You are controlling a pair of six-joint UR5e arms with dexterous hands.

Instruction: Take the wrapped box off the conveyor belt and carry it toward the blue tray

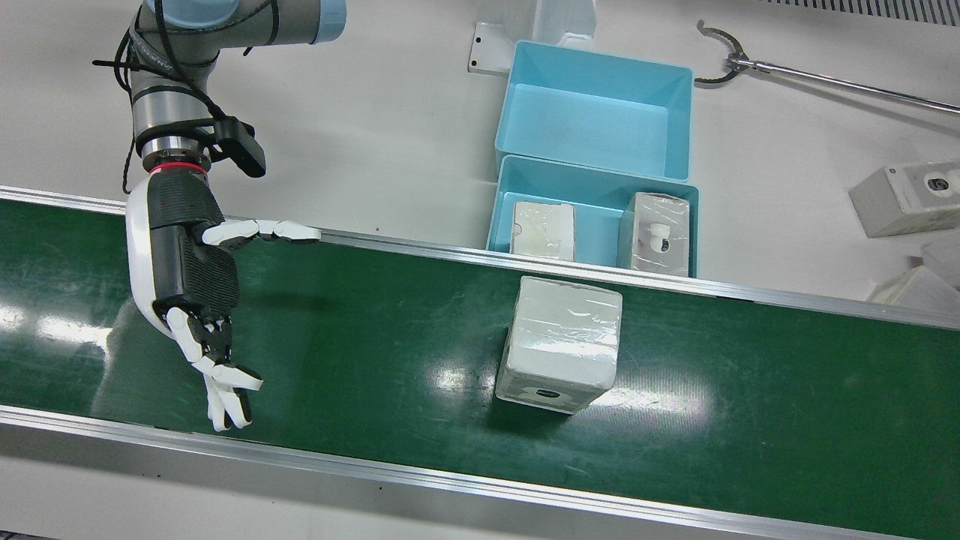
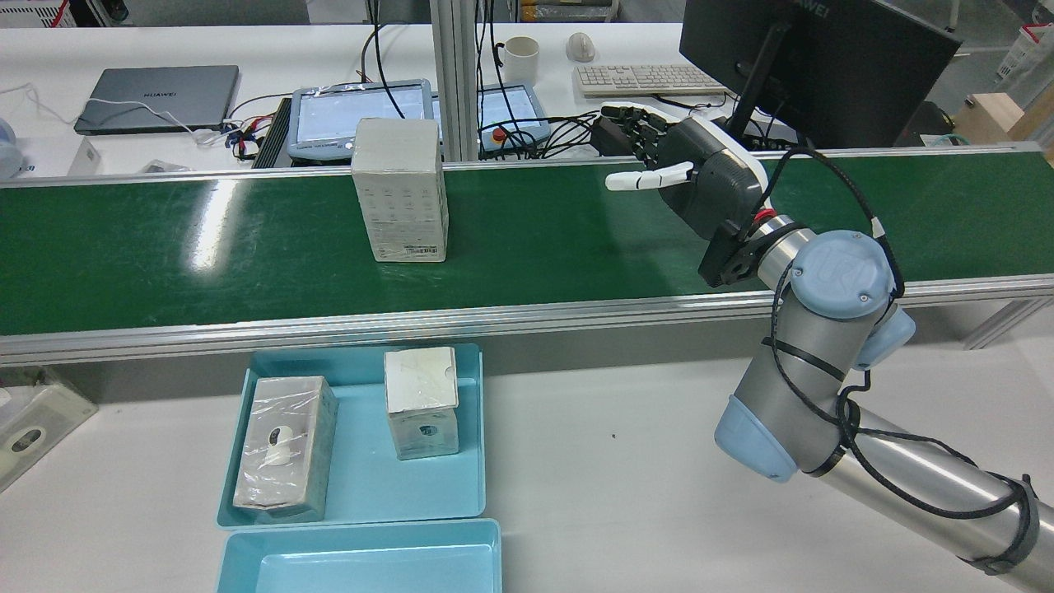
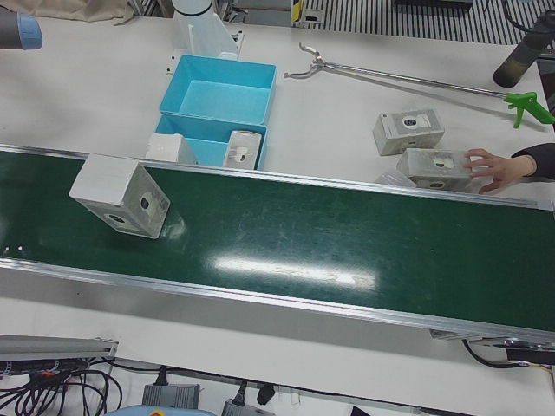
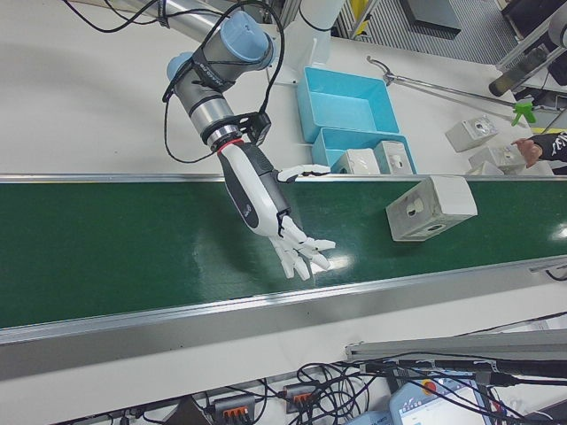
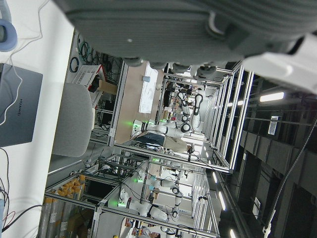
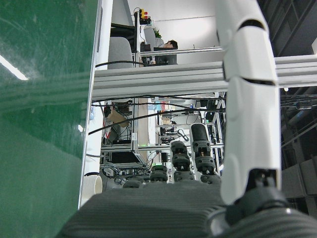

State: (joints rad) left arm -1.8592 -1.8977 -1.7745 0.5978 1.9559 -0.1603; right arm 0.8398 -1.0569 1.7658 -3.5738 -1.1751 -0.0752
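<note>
The wrapped box (image 1: 562, 341) stands on the green conveyor belt (image 1: 375, 337), just in front of the blue tray (image 1: 598, 225); it also shows in the rear view (image 2: 401, 189) and both side views (image 3: 121, 198) (image 4: 431, 208). My right hand (image 1: 195, 285) hovers over the belt well to the side of the box, open, fingers spread, holding nothing (image 2: 692, 173) (image 4: 266, 208). In its own view a white finger (image 6: 247, 99) stretches up, away from the belt. The palm of my left hand (image 5: 188, 29) shows, in its own view, with its fingertips and white thumb.
The near blue tray (image 2: 362, 469) holds two wrapped boxes. A second, empty blue tray (image 1: 592, 112) sits behind it. A long grabber tool (image 1: 825, 75) and loose boxes (image 1: 904, 199) lie on the white table; a person's hand (image 3: 494, 165) rests on one box.
</note>
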